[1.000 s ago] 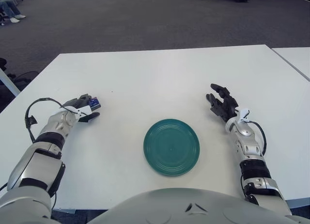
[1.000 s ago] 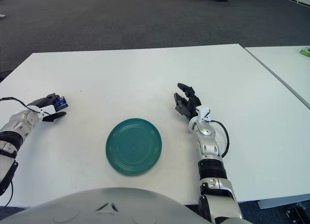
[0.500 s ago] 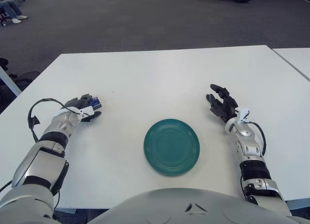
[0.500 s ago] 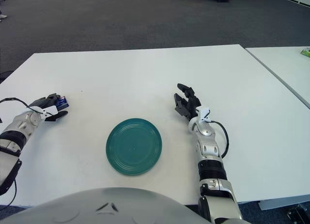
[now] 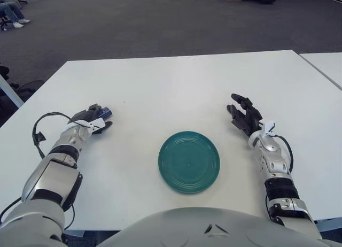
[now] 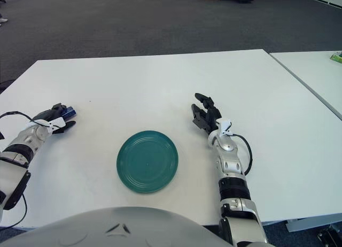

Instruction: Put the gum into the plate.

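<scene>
A round dark-green plate (image 5: 189,161) lies on the white table (image 5: 176,81) near its front edge, with nothing on it. Far to its left, my left hand (image 5: 92,118) is curled around a small blue gum pack (image 5: 105,113), whose end pokes out past the fingers. The hand is low over the table by the left edge. My right hand (image 5: 244,116) shows to the right of the plate, its dark fingers spread and holding nothing.
A second white table (image 5: 327,65) stands at the far right with a gap between. Grey carpet lies beyond the table's far edge. A black cable (image 5: 38,130) loops off my left wrist.
My left hand with the gum has stayed about where it was and turned a little. The right hand and the plate have stayed put.
</scene>
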Motion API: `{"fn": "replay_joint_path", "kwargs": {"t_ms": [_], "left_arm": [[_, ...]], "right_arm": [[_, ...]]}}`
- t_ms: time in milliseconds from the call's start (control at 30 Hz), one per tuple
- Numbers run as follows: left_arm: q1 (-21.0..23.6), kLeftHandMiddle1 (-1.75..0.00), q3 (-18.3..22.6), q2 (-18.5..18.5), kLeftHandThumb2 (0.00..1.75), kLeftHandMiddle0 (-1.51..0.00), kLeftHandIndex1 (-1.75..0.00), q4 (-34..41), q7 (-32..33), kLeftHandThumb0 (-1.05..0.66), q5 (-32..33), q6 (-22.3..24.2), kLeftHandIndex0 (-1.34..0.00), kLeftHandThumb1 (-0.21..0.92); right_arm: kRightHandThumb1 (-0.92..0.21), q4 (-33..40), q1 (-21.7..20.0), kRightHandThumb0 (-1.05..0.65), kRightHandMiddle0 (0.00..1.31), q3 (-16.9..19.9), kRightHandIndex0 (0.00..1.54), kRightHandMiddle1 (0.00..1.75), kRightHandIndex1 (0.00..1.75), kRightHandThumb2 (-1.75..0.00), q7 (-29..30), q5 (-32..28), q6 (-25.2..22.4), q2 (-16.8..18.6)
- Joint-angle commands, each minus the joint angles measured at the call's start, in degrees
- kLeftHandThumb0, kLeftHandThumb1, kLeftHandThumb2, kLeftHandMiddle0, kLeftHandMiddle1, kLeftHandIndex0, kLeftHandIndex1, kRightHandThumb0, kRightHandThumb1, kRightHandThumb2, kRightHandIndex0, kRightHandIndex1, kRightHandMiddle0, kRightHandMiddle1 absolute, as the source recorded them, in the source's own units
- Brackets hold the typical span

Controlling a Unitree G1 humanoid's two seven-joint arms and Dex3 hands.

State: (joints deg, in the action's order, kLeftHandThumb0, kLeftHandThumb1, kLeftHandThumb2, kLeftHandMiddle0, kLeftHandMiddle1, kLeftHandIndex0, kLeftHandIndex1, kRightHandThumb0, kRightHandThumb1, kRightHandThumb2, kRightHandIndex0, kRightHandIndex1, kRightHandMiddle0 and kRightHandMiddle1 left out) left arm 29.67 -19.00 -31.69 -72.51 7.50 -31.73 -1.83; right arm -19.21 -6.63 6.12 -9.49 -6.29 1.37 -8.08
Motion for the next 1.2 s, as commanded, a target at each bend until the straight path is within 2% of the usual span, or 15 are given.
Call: {"fn": "replay_joint_path", "kwargs": {"t_ms": [0,167,200,233,267,300,367,433,600,867,1167], "left_arm": [[-4.0,-0.14,-0.3,2.9,0.30,-0.62,-1.30,-2.4,-1.3,-0.49,0.7,0.0,-0.43,0.89],[-4.4,-0.25,0.1,3.1,0.40,-0.66,-1.38,-2.4,0.3,-0.41,1.4,-0.7,-0.55,0.80],[-4.4,-0.45,0.1,3.1,0.43,-0.62,-1.38,-2.4,0.6,-0.40,1.5,-0.8,-0.58,0.78],[-4.5,-0.55,0.1,3.1,0.45,-0.59,-1.38,-2.3,1.0,-0.40,1.6,-0.9,-0.58,0.76],[-4.5,-0.81,0.1,3.2,0.50,-0.56,-1.39,-2.3,1.3,-0.40,1.6,-0.9,-0.59,0.73],[-4.5,-0.98,0.1,3.2,0.54,-0.53,-1.39,-2.3,1.7,-0.40,1.7,-1.0,-0.60,0.71],[-4.6,-1.22,0.2,3.2,0.59,-0.55,-1.41,-2.3,2.3,-0.40,1.9,-1.1,-0.61,0.68],[-4.5,-1.37,0.1,3.2,0.63,-0.56,-1.42,-2.3,2.6,-0.41,2.0,-1.3,-0.61,0.66],[-4.5,-1.49,0.1,2.8,0.66,-0.62,-1.44,-2.0,3.2,-0.40,2.2,-3.1,-0.60,0.65],[-5.1,-1.51,0.9,2.7,0.64,-0.67,-1.46,-1.4,6.3,-0.40,2.8,-5.5,-0.58,0.67],[-5.5,-1.58,2.4,2.7,1.05,-0.80,-1.67,-1.5,8.4,-0.44,4.1,-8.1,-0.54,0.48]], "right_arm": [[-0.92,-1.0,0.5,-0.54,0.00,0.4,0.37,0.62,0.00,-0.77,0.3,-0.4,-1.7,0.3],[-0.92,-1.1,0.4,-0.53,0.00,1.0,0.37,0.63,0.01,-0.76,0.0,-1.4,-2.1,0.5],[-0.92,-1.2,0.4,-0.53,0.00,1.0,0.37,0.63,0.01,-0.76,-0.1,-1.5,-2.1,0.4],[-0.92,-1.2,0.3,-0.53,0.00,1.0,0.37,0.63,0.01,-0.76,-0.1,-1.6,-2.2,0.4],[-0.92,-1.2,0.3,-0.53,0.00,1.1,0.37,0.63,0.01,-0.76,-0.2,-1.6,-2.2,0.3],[-0.92,-1.3,0.3,-0.53,0.00,1.1,0.38,0.63,0.01,-0.76,-0.2,-1.7,-2.2,0.3],[-0.92,-1.4,0.2,-0.53,0.00,1.1,0.38,0.63,0.01,-0.76,-0.3,-1.7,-2.2,0.3],[-0.92,-1.4,0.1,-0.53,0.00,1.2,0.38,0.63,0.01,-0.76,-0.3,-1.7,-2.2,0.3],[-0.92,-1.8,-0.2,-0.52,0.00,1.4,0.39,0.63,0.01,-0.76,-0.5,-1.7,-2.1,0.1],[-0.92,-2.5,-0.6,-0.52,0.00,1.5,0.39,0.61,0.01,-0.76,-0.9,-1.5,-1.4,-0.2],[-0.92,-3.0,-1.0,-0.54,0.00,1.8,0.41,0.61,0.01,-0.76,-1.0,-1.9,-1.6,0.2]]}}
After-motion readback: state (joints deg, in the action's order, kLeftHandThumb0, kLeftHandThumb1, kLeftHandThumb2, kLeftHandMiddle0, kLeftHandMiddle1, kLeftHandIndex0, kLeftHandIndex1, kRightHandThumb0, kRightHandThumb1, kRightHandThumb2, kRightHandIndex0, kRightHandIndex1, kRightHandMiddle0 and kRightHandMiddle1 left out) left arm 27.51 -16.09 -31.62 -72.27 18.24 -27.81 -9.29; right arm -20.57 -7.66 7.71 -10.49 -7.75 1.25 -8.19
